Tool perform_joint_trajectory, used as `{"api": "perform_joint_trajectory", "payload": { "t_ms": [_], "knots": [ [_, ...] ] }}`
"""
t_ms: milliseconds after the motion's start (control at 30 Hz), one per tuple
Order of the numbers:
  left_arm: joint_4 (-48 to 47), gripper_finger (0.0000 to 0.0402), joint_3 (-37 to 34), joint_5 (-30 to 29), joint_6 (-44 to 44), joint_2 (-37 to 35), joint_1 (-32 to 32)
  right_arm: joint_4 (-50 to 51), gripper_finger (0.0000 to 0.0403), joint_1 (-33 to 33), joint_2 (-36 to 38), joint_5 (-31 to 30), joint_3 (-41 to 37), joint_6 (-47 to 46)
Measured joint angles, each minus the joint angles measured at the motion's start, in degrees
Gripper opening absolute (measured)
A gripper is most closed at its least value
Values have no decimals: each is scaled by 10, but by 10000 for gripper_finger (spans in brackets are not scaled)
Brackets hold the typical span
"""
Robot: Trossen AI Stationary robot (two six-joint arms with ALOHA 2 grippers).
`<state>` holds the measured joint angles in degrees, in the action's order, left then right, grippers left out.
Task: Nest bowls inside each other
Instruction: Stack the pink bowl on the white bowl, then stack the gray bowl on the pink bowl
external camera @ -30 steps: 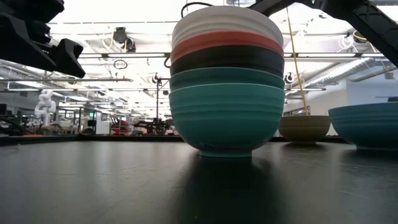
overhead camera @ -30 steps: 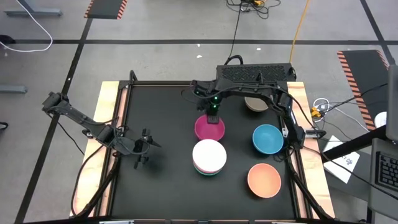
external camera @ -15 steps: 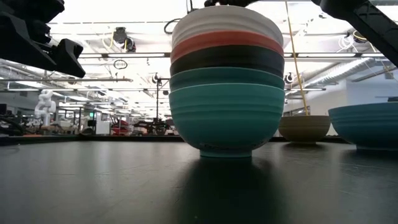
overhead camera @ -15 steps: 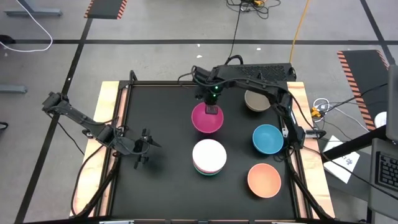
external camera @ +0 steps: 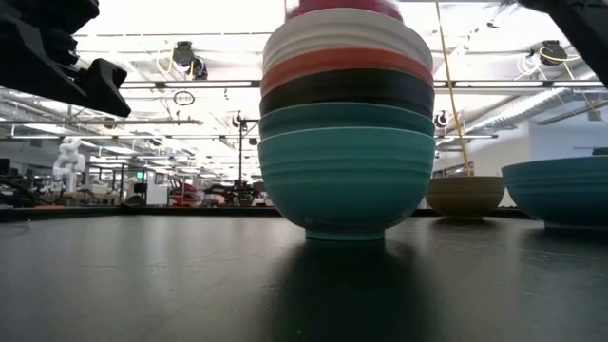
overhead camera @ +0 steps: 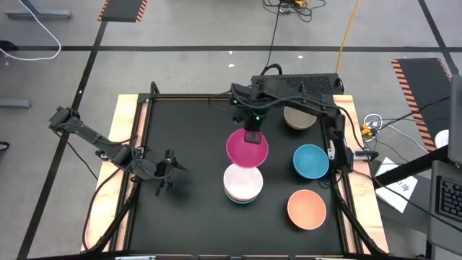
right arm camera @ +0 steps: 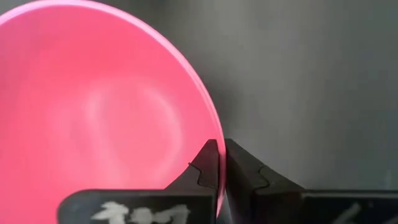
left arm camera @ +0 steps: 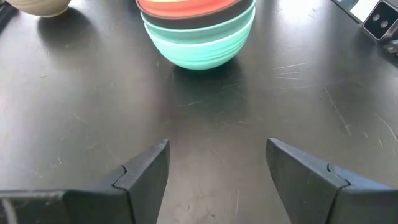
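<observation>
1. Your right gripper (overhead camera: 252, 136) is clamped on the rim of the magenta bowl (overhead camera: 247, 147); in the right wrist view both fingers (right arm camera: 208, 165) pinch the rim at the bowl's right edge.
2. The magenta bowl hangs above the stack of bowls (overhead camera: 242, 183), overlapping the stack's 12 o'clock side in the high view. In the low view its underside (external camera: 344, 8) shows just over the white top bowl (external camera: 347, 38); whether they touch you cannot tell.
3. The stack, from the top: white, red, black, dark green, turquoise.
4. From the stack, the blue bowl (overhead camera: 311, 161) sits at about 2 o'clock, the peach-orange bowl (overhead camera: 307, 209) at 4 o'clock, the grey-brown bowl (overhead camera: 297, 119) toward 1 o'clock.
5. Your left gripper (overhead camera: 167, 172) waits at the stack's 9 o'clock, fingers (left arm camera: 146, 168) spread apart, holding nothing.
</observation>
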<state>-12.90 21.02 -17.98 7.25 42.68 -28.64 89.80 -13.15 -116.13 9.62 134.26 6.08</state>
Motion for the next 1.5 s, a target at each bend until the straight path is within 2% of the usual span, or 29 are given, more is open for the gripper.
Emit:
{"api": "perform_joint_trajectory", "payload": {
  "t_ms": [267,433,633,833,1067,1200,1500],
  "knots": [
    [17,269,0,1,-4,0,0,-12,0,88,24,9,0,-77],
    [30,269,0,6,-9,0,0,-46,0,117,19,11,-24,-99],
    [38,269,0,23,-10,0,0,-70,0,126,18,12,-113,-112],
    [38,269,0,30,-10,0,0,-137,0,121,18,55,-195,-109],
    [38,269,0,30,-11,0,0,-175,5,114,17,56,-214,-109],
    [37,269,0,30,-9,0,-6,-210,44,112,22,57,-214,-105],
    [37,269,0,18,-9,0,-39,-213,195,108,30,57,-214,-158]
  ]
}}
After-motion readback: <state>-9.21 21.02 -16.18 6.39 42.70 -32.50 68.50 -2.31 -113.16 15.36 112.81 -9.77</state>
